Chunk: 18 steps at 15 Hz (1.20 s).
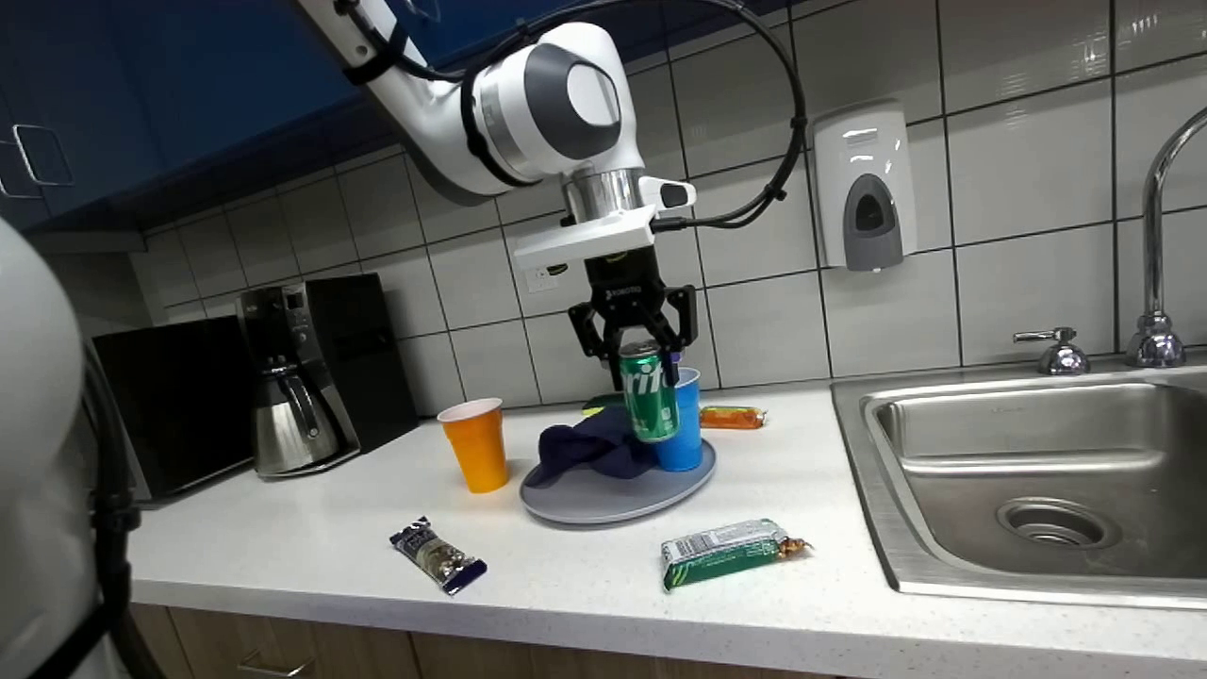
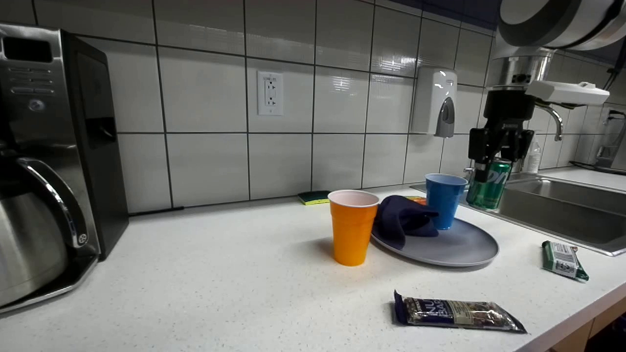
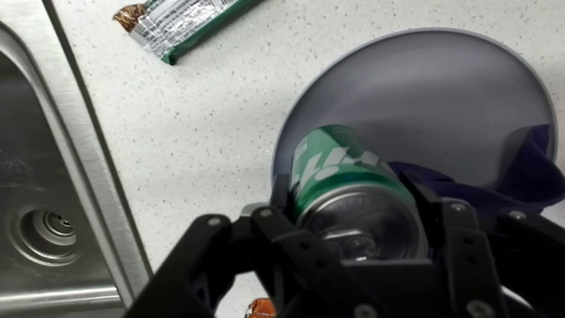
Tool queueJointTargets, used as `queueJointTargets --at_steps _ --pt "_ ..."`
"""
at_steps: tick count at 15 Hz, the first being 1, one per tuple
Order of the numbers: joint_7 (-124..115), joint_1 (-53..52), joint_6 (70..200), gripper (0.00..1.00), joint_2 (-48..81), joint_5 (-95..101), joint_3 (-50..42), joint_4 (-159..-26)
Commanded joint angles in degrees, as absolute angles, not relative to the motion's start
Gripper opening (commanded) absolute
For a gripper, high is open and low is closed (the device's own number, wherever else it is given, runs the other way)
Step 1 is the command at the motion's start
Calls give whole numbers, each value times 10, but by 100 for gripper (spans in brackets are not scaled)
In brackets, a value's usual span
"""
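Wrist view: your tool point(image 3: 352, 194) is clamped on the Sprite can point(image 3: 331, 163), long axis roughly in line with it, seemingly above the gray plate point(image 3: 432, 84), near the rim facing the sink point(image 3: 79, 132).

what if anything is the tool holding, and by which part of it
The tool holds a green can by opposite sides of its upper half.

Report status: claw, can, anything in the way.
Claw closed on green can. Held clear of counter. Possible obstacles: blue cup, dark cloth on gray plate.
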State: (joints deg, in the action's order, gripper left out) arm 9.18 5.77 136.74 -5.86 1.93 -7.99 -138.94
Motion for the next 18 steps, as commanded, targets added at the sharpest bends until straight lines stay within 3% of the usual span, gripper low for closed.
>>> queueJointTargets --at_steps 1,18 --pt "75 77 1363 38 -58 35 -89 -1379" --pt "2 110 1367 38 79 66 -124 -1291"
